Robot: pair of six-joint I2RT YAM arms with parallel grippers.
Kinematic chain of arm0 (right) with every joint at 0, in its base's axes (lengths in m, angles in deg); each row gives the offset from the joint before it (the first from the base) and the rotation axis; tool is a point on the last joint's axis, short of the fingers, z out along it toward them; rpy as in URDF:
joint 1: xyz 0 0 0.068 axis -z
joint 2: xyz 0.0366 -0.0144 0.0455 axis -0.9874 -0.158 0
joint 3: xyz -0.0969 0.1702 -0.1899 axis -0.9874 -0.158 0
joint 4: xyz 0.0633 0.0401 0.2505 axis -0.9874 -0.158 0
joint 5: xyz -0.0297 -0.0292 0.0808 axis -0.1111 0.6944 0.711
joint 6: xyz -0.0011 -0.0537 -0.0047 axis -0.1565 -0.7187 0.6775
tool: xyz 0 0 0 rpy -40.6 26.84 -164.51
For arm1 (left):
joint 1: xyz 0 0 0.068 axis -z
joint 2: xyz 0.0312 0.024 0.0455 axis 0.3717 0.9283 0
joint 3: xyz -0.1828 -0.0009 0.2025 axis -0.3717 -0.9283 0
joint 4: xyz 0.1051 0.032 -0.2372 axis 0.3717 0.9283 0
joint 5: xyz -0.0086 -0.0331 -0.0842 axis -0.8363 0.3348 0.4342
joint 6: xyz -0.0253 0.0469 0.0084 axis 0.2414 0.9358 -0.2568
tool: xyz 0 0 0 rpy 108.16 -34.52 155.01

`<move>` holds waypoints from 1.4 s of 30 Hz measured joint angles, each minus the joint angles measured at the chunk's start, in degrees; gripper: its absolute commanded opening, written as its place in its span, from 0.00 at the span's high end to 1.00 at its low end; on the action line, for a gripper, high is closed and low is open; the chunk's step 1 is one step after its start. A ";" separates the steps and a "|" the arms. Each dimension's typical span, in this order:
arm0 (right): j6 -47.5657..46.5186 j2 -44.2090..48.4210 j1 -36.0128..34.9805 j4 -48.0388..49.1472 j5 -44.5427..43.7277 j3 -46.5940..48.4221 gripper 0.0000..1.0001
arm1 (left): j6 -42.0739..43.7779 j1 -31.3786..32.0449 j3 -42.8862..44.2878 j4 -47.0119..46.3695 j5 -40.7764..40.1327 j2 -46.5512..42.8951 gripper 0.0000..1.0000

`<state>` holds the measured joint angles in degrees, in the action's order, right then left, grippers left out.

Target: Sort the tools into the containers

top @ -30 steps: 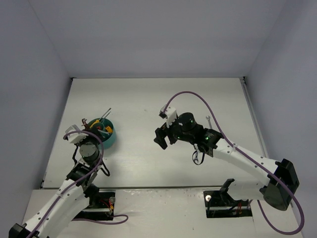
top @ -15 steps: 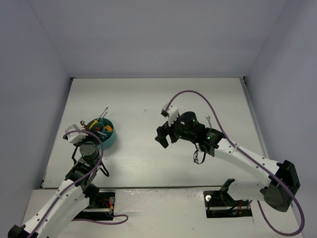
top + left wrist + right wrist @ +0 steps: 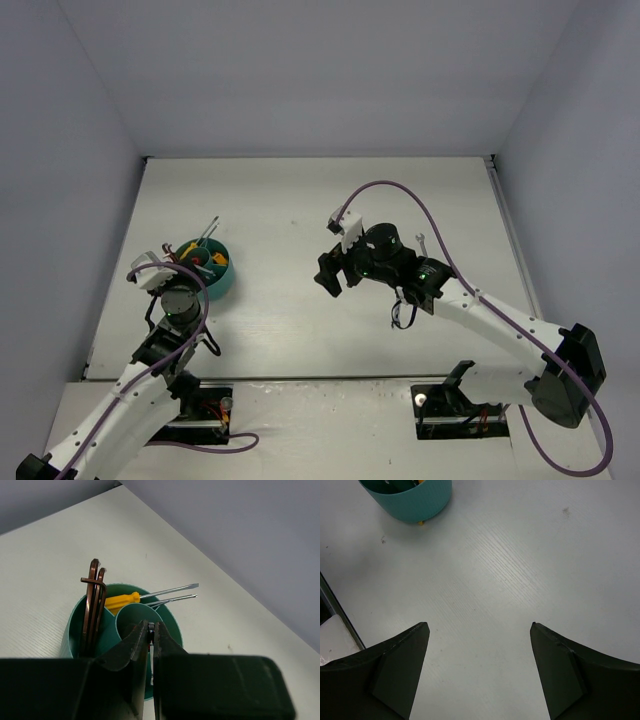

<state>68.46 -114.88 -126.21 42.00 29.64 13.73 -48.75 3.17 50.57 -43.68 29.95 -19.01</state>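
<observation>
Teal bowl (image 3: 224, 281) — left side of worktop (image 3: 300, 200). It holds 2 dark hex keys (image 3: 93, 605) upright in 1 compartment and yellow-handled screwdrivers (image 3: 125, 600) with shafts leaning over the far rim.
Left gripper (image 3: 151, 630) — at the bowl's near edge, jaws pressed together.
Right gripper (image 3: 479, 626) — mid-worktop, well apart from the bowl, jaws spread wide.

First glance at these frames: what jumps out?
The teal bowl at the left of the table is bristling with tools: dark hex keys stand upright in it and a yellow-handled screwdriver pokes out over the rim. The left hand sits right over the bowl with its fingers almost together. The right hand hangs wide open above mid-table, holding nothing.
</observation>
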 measured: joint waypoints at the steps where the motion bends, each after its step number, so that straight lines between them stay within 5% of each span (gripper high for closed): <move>1: 0.00 0.00 0.00 0.00 0.09 0.00 0.21 | 0.02 0.00 0.02 0.04 -0.04 0.02 1.00; 42: 0.00 -0.22 0.44 0.79 0.98 -0.72 0.21 | 7.10 0.00 0.53 -2.80 -1.35 3.37 1.00</move>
<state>68.46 -115.09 -125.77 42.79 30.62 13.01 -41.65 3.17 51.10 -46.47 28.60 -15.64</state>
